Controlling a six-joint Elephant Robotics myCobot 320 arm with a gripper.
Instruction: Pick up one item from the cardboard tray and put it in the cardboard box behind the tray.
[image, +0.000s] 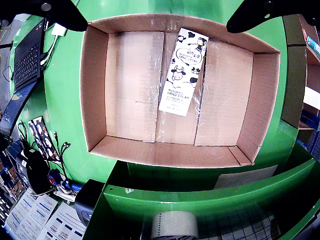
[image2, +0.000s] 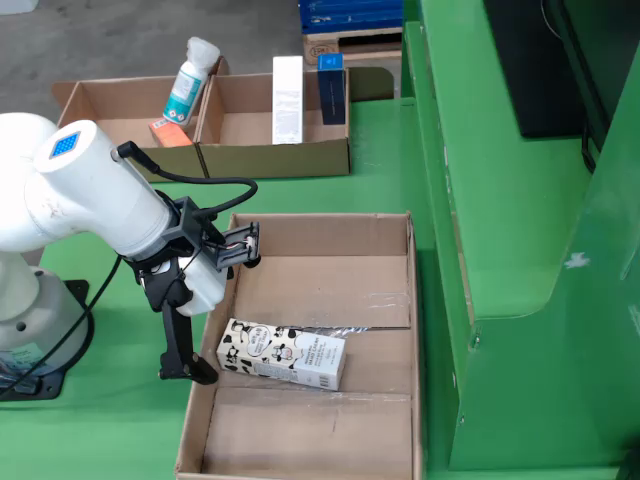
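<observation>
A large open cardboard box (image2: 330, 222) sits on the green table; the wrist view looks straight down into it (image: 95, 85). A white hand cream carton with cow print (image2: 282, 353) lies flat on the box floor and also shows in the wrist view (image: 182, 71). My gripper (image2: 215, 305) hovers over the box's left side, open and empty. In the wrist view its two black fingertips are spread wide at the top corners, so the gripper (image: 157, 20) holds nothing. A two-compartment cardboard tray (image2: 280, 160) stands behind the box.
The tray holds a spray bottle (image2: 185, 85), an orange item (image2: 170, 133), a white carton (image2: 288, 98) and a dark blue carton (image2: 332, 88). A tall green structure (image2: 500, 200) stands on the right. A laptop (image: 27, 60) and a tape roll (image: 175, 225) lie outside the box.
</observation>
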